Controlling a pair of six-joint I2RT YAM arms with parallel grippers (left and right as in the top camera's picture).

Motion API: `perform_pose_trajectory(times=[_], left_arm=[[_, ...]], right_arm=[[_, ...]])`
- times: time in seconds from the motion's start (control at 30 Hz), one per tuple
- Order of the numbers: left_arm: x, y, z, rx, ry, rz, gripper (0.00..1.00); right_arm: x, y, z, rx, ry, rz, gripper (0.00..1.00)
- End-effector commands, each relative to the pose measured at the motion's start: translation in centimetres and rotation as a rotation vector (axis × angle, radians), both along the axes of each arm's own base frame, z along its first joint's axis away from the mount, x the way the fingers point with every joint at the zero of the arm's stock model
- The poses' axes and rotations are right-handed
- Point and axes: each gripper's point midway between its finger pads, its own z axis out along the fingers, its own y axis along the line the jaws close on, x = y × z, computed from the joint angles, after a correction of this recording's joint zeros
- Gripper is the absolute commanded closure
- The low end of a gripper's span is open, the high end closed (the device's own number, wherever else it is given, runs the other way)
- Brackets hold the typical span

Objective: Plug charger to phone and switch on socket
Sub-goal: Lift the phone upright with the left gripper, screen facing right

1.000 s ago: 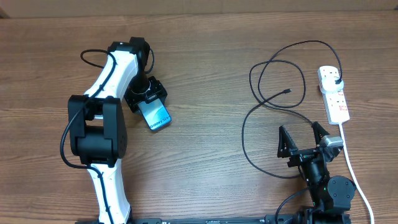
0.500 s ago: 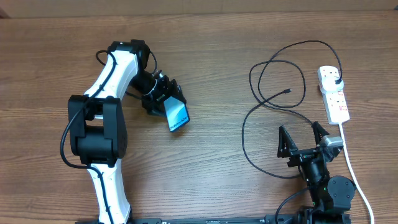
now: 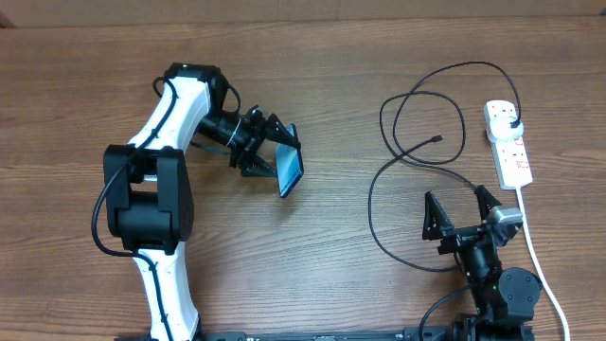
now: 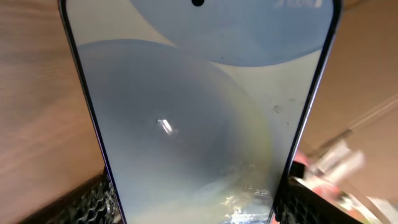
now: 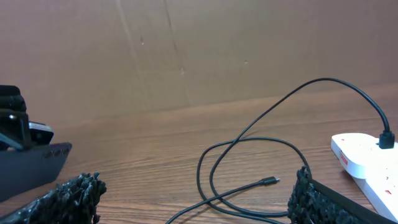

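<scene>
1. Left gripper [image 3: 271, 157]: the fingers [image 4: 93, 200] are closed on the two long edges of the phone [image 3: 291, 172], one pad on each side. The phone is gripped near the middle and tilted steeply onto one long edge. Its lit screen fills the left wrist view. Its lower edge does not touch the table [image 3: 331, 275].

2. Right gripper [image 3: 454, 210]: the jaws are spread wide with nothing between them. It sits near the socket [image 3: 509, 147], on the side toward the robot base and just beside the socket's white cord [image 3: 536, 251].

3. Phone position: well apart from the socket, far to its left across the table.

4. Charger [image 3: 417, 121]: the white charger [image 3: 512, 123] is seated in the outlet at the far end of the socket, with the black cable plugged into it. The cable runs from there in loose loops on the table to the left of the socket. The connector tip [image 3: 437, 139] lies free on the table left of the socket, between socket and phone and much nearer the socket.

5. Socket switches: red marks are visible; their position cannot be read.
</scene>
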Motion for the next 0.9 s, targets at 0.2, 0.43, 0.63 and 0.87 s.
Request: perform_pose_trajectory(times=[0.2,0.43,0.63,0.87], left_arm=[[0.92,-1.36,2.96,-0.16,-0.034,0.033,0.31],[0.73,-1.31,3.04,-0.164,-0.037,0.026,0.31],[0.56,-1.29,3.11,-0.167,-0.04,0.019,0.31],[0.16,-1.22,3.21,-0.169,-0.041,0.006,0.31]], right_arm=[[0.05,0.05,-0.35,0.002,0.005,0.001,0.0],[0.05,0.05,-0.35,0.002,0.005,0.001,0.0],[0.05,0.05,-0.35,0.002,0.005,0.001,0.0],[0.05,0.05,-0.35,0.002,0.005,0.001,0.0]])
